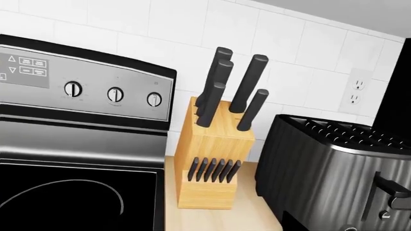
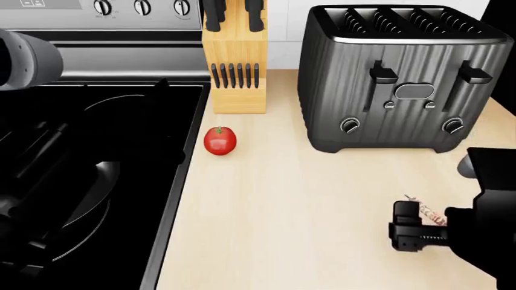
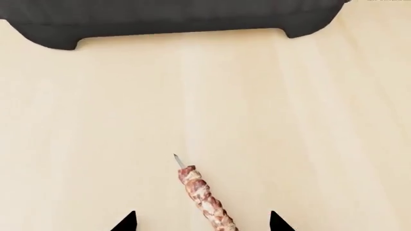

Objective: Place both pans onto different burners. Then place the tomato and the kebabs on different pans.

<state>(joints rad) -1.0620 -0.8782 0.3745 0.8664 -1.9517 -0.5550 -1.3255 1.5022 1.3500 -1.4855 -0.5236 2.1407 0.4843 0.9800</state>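
Note:
The tomato (image 2: 219,140) sits on the wooden counter beside the cooktop's (image 2: 121,121) right edge. The kebabs (image 3: 207,198) lie on the counter near the front right, also seen as the kebabs (image 2: 432,213) in the head view. My right gripper (image 3: 202,223) is open, its two black fingertips (image 3: 128,223) on either side of the skewer without touching it. My dark left arm (image 2: 32,60) reaches over the cooktop; its fingers blend into the black glass. A curved grey rim (image 2: 103,199) under that arm may be a pan. One burner (image 1: 96,185) outline shows in the left wrist view.
A large black toaster (image 2: 395,78) stands at the back right of the counter. A wooden knife block (image 2: 235,66) stands by the wall next to the stove's control panel (image 1: 77,82). Light counter (image 2: 290,205) lies between tomato and kebabs.

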